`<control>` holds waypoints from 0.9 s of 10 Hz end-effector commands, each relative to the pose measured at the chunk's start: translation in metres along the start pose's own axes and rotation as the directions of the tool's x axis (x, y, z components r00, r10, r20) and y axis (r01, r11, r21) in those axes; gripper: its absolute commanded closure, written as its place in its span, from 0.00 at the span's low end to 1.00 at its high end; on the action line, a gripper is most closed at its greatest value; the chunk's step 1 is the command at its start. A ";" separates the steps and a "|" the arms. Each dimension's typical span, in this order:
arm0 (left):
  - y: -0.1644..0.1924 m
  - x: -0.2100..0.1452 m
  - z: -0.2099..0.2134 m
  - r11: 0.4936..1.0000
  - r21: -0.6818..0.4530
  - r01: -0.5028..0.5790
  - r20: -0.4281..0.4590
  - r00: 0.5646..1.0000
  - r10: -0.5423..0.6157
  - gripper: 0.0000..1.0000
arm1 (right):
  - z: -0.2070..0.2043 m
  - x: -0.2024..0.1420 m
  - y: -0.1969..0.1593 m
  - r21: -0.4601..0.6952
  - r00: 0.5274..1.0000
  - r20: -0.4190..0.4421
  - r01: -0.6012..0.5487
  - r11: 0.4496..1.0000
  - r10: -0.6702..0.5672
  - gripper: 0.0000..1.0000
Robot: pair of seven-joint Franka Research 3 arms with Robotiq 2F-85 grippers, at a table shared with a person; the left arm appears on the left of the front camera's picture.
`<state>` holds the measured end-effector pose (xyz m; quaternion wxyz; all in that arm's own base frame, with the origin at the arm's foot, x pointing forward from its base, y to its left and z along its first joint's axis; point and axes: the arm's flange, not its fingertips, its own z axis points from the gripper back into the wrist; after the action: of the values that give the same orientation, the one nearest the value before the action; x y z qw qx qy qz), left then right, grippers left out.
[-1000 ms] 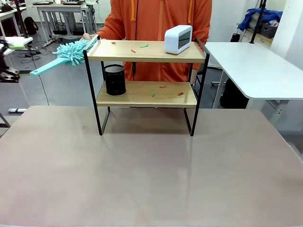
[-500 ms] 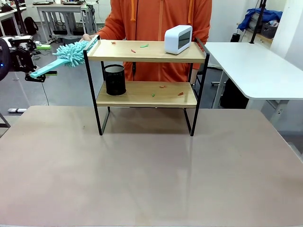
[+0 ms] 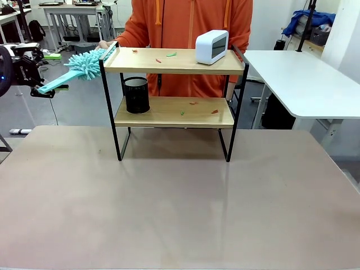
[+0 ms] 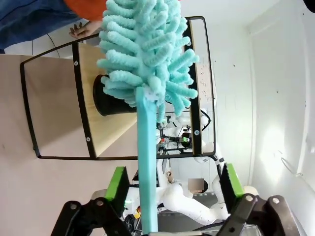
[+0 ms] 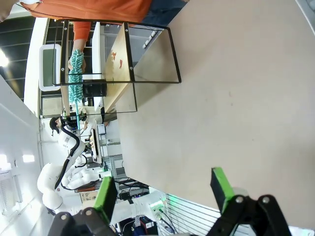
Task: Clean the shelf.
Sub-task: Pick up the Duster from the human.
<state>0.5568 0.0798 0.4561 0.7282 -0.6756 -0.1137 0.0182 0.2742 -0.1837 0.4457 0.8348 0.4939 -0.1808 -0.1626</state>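
Observation:
The shelf (image 3: pixel 174 66) stands at the far middle of the table, with small red and green scraps (image 3: pixel 171 54) on its top board and more scraps (image 3: pixel 193 103) on the lower one. A teal fluffy duster (image 3: pixel 85 61) juts out past the shelf's top left corner, its head beside the person's hand (image 3: pixel 103 44). My left gripper (image 3: pixel 49 85) is at the end of the handle. In the left wrist view the handle (image 4: pixel 146 162) runs between the wide-open fingers, nearer the left pad (image 4: pixel 118 184). My right gripper (image 5: pixel 165 189) hangs open over the bare table, far from the shelf (image 5: pixel 118 61).
A white clock-like box (image 3: pixel 211 46) sits on the top board's right end. A black mesh cup (image 3: pixel 136 94) stands on the lower board's left end. The person in orange (image 3: pixel 191 22) stands right behind the shelf. A white desk (image 3: pixel 298 79) lies at the right.
My left gripper came in from the picture's left edge to the duster's handle end, then barely shifted. The duster, shelf and person's hand stayed put.

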 end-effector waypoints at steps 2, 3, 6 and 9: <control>-0.001 -0.003 -0.001 0.999 -0.021 0.036 0.029 0.999 -0.036 1.00 | -0.001 0.002 0.001 0.020 1.000 0.010 -0.026 0.999 0.026 0.00; 0.000 -0.003 -0.002 0.999 -0.020 0.036 0.034 0.999 -0.036 0.63 | -0.001 0.002 0.001 0.020 1.000 0.010 -0.026 0.999 0.026 0.00; -0.001 -0.004 -0.001 0.998 -0.021 0.052 0.043 0.998 -0.051 1.00 | -0.001 0.002 0.001 0.020 1.000 0.010 -0.026 0.999 0.026 0.00; 0.001 -0.004 -0.002 0.998 -0.012 0.053 0.048 0.997 -0.053 1.00 | -0.001 0.002 0.001 0.020 1.000 0.010 -0.026 0.999 0.026 0.00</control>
<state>0.5577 0.0821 0.4538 0.7298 -0.6711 -0.1300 0.0152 0.2741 -0.1837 0.4457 0.8348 0.4940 -0.1811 -0.1623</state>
